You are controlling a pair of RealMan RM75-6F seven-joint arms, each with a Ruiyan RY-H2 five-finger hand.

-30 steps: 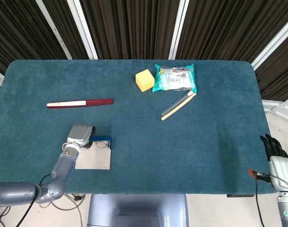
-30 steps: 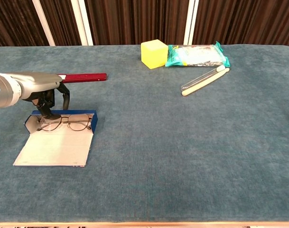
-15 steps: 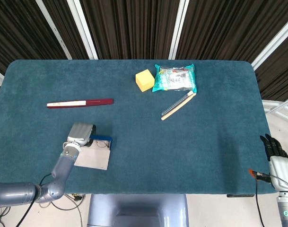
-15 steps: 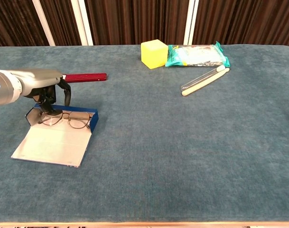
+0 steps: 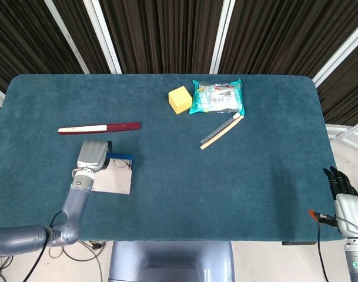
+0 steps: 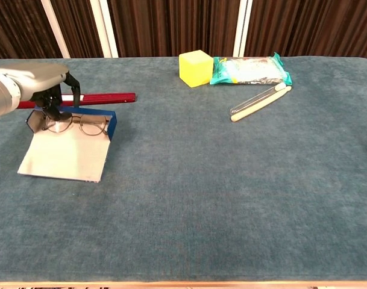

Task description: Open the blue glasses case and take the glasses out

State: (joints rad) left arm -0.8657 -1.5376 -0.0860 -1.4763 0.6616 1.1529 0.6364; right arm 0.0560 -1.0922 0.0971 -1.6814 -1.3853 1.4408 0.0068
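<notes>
A: Head view. We see the blue glasses case [image 5: 115, 170] lying open near the front-left of the desk [image 5: 237, 176], its pale flap spread toward us, with the left hand [image 5: 91, 156] over its left end. From above we cannot tell how the fingers are set. The right hand [image 5: 341, 187] hangs off the desk's right edge, dark fingers apart, holding nothing.

B: Compared with a second ago, we note that case and hand sit further from the front edge, nearer the red-and-white bar [image 5: 100, 127].

A: Chest view. We see the glasses [image 6: 78, 124] resting inside the case [image 6: 69, 141], thin wire rims against the blue wall. The left hand [image 6: 46, 90] reaches down at the left lens; we judge its fingers [image 6: 50, 110] to be closed on the case's blue wall, though the contact is too small to confirm.

B: We judge the glasses light, springy and easily bent, the lenses prone to smearing; the bridge or a temple hinge is the safest hold. The case seems light too, since here it has slid back with the hand instead of staying put.
</notes>
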